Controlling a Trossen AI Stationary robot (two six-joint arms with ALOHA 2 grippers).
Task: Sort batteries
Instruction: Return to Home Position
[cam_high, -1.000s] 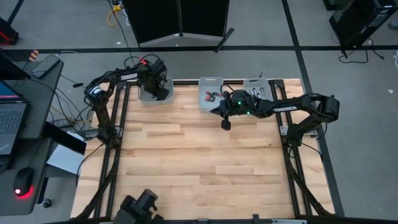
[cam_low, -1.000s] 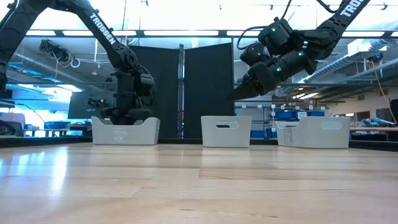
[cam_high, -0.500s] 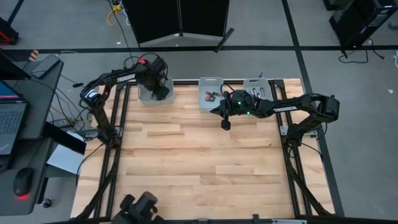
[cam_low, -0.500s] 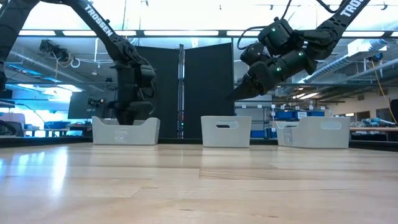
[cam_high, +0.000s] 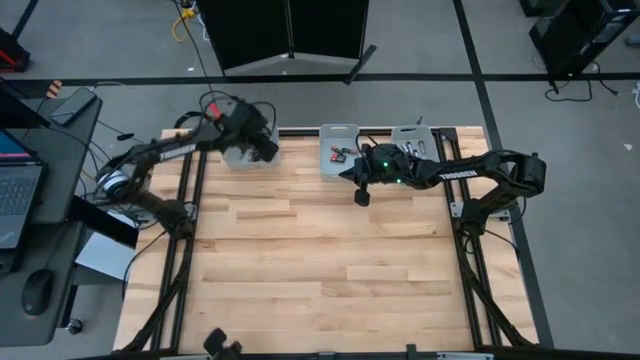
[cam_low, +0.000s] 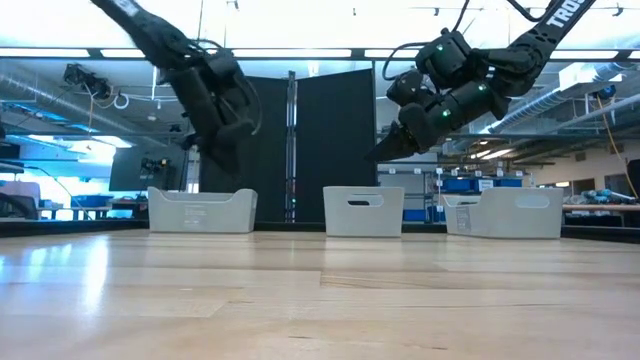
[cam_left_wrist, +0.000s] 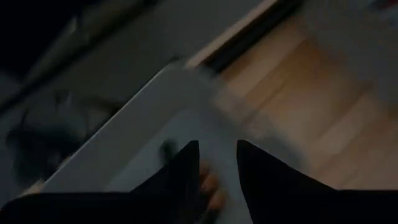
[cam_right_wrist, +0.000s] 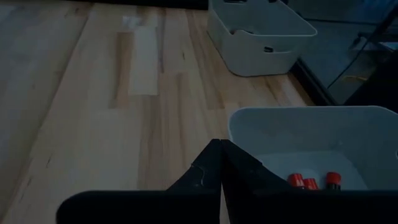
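- Fingers (cam_left_wrist: 181, 177) of the left gripper (cam_left_wrist: 217, 148) are seen parted, with a plain gap between them and nothing held. The gripper is hung above the left bin (cam_low: 200, 210), well off its rim.
- Fingers of the right gripper (cam_right_wrist: 221, 163) are pressed together on nothing. It is held in the air over the table (cam_high: 320, 270), just in front of the middle bin (cam_high: 340, 128).
- Batteries (cam_right_wrist: 311, 182) with red ends are seen lying on the floor of the middle bin, and grey ones can be made out in the right bin (cam_high: 410, 132). An orange-tinted smudge below the left fingers may be a battery in the left bin, but it is too blurred to be told.
- No battery is seen in either gripper, so the sorting is judged done or nearly so. A retreat of the left arm to rest is judged the step in hand.
- One risk is judged at the left bin: were the left arm swung back low, the rim could be caught by a finger. The light bin could then be dragged or tipped and its sorted contents spilled.
- A like risk is judged at the middle bin, since the right gripper hangs close to its front wall. A sideways sweep made before any lift could shove the bin out of line.
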